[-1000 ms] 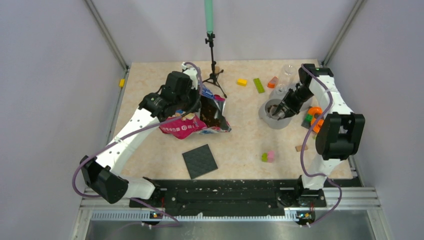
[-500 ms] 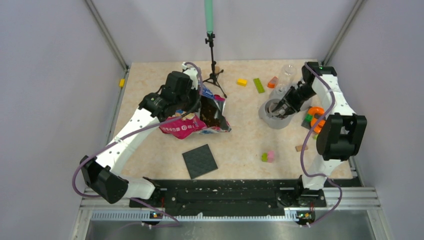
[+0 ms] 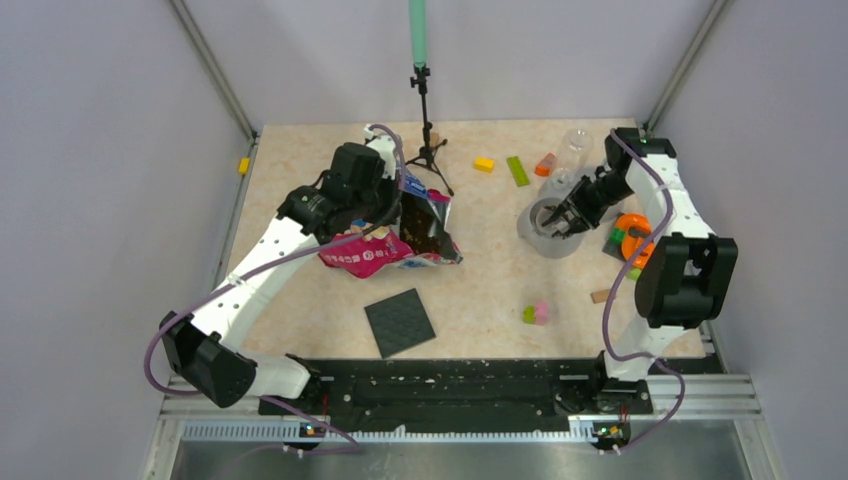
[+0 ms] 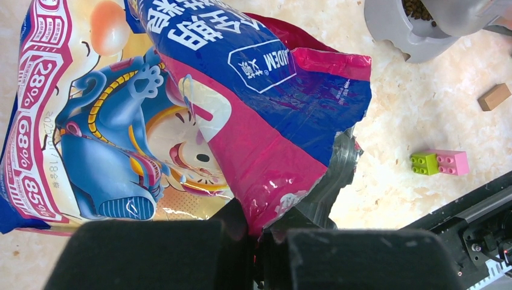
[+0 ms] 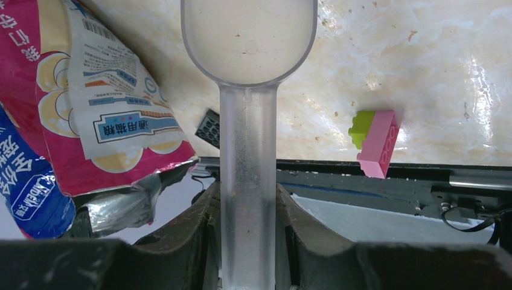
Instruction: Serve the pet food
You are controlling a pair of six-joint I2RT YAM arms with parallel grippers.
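Pink-and-blue glossy cartoon-printed bag (image 4: 181, 121) lies open left of centre, its edge pinched in the left gripper (image 4: 256, 254). Grey plastic bowl (image 3: 545, 238) sits right. Right gripper (image 5: 249, 241) clamps an empty clear plastic scoop (image 5: 249, 121) at it. Small dark brown kibble pellets (image 4: 418, 7) lie heaped in the bowl.

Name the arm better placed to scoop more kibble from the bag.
Right. The right gripper holds the clear scoop, which looks empty, by the grey bowl; the left gripper is gripping the bag.
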